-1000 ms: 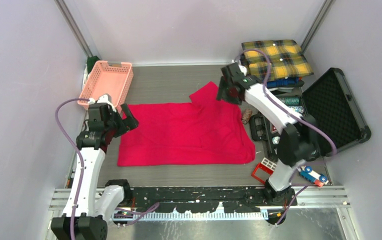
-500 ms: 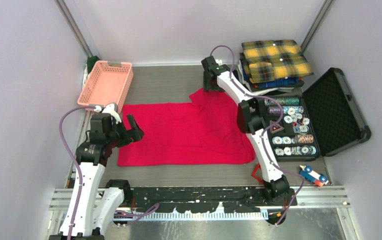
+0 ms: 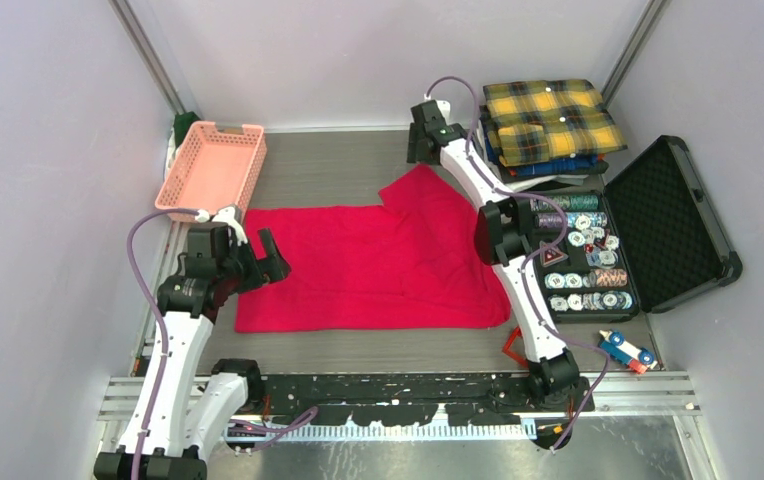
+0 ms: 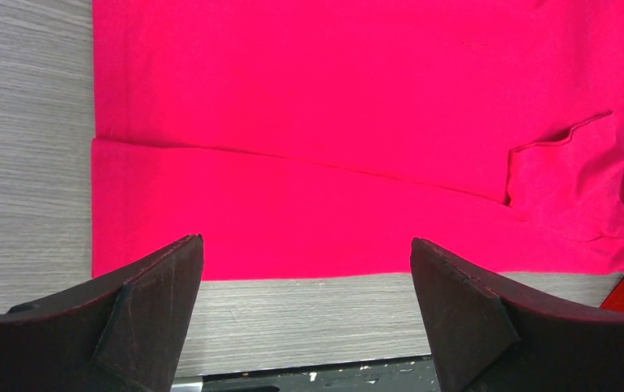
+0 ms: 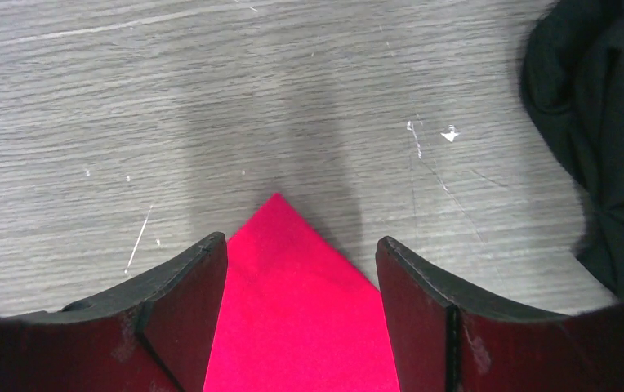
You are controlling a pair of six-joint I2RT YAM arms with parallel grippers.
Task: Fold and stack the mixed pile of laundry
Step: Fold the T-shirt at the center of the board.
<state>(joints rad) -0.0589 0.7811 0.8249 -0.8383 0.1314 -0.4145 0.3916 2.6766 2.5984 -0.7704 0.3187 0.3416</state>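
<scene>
The bright red T-shirt (image 3: pixel 378 265) lies spread flat in the middle of the table, one sleeve (image 3: pixel 420 185) pointing to the back. The yellow-and-black plaid shirt (image 3: pixel 553 118) sits folded on top of a stack at the back right. My left gripper (image 3: pixel 263 262) hovers open above the T-shirt's near left corner. In the left wrist view its jaws (image 4: pixel 306 239) stand wide over the shirt's (image 4: pixel 358 122) near hem. My right gripper (image 3: pixel 421 158) is open at the sleeve tip. In the right wrist view the jaws (image 5: pixel 300 239) straddle the red corner (image 5: pixel 292 327), which lies flat.
A pink lattice basket (image 3: pixel 213 170) stands at the back left. A blue plaid shirt (image 3: pixel 548 165) lies under the yellow one. An open black case (image 3: pixel 673 220) with poker chips (image 3: pixel 583 255) sits right of the T-shirt, small toys (image 3: pixel 626 350) in front. Dark cloth (image 5: pixel 586 122) lies beyond the sleeve.
My right arm moved down and toward the back of the table to the sleeve tip and opened a little wider. My left gripper moved nearer, toward the T-shirt's near left corner.
</scene>
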